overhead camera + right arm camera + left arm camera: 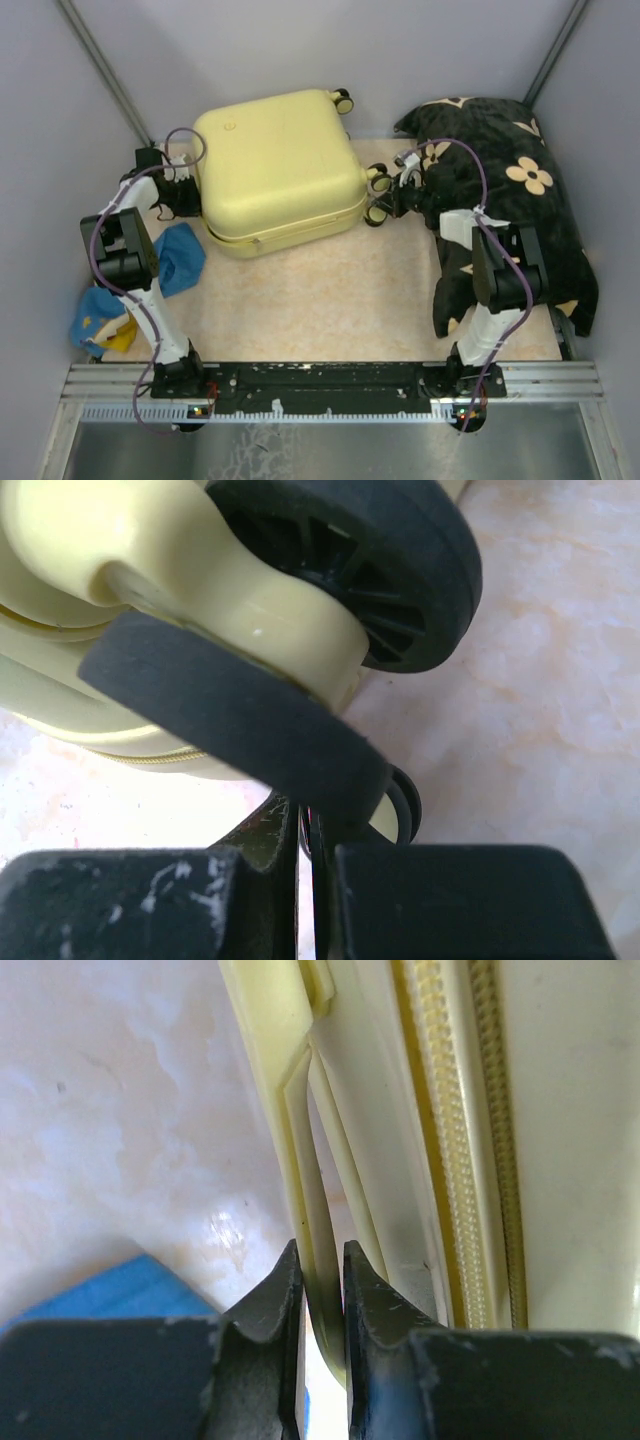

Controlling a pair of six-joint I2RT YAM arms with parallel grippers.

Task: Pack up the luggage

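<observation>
The pale yellow luggage (pixel 280 170) lies closed and flat at the back middle of the table, with its black wheels to the right. My left gripper (pixel 185 190) is at its left side. In the left wrist view the gripper (pixel 322 1260) is shut on the thin yellow handle (pixel 318 1190), beside the zipper (pixel 450 1110). My right gripper (pixel 390 200) is at the right side by the wheels. In the right wrist view it (pixel 310 820) is shut just below the rim of a black wheel (pixel 230 710); a second wheel (pixel 380 570) is behind it. The lining is hidden.
A big black cloth with beige flowers (pixel 500 200) lies along the right side, under my right arm. A blue cloth (pixel 180 255) and a blue and yellow item (pixel 105 325) lie at the left by my left arm. Grey walls enclose the table.
</observation>
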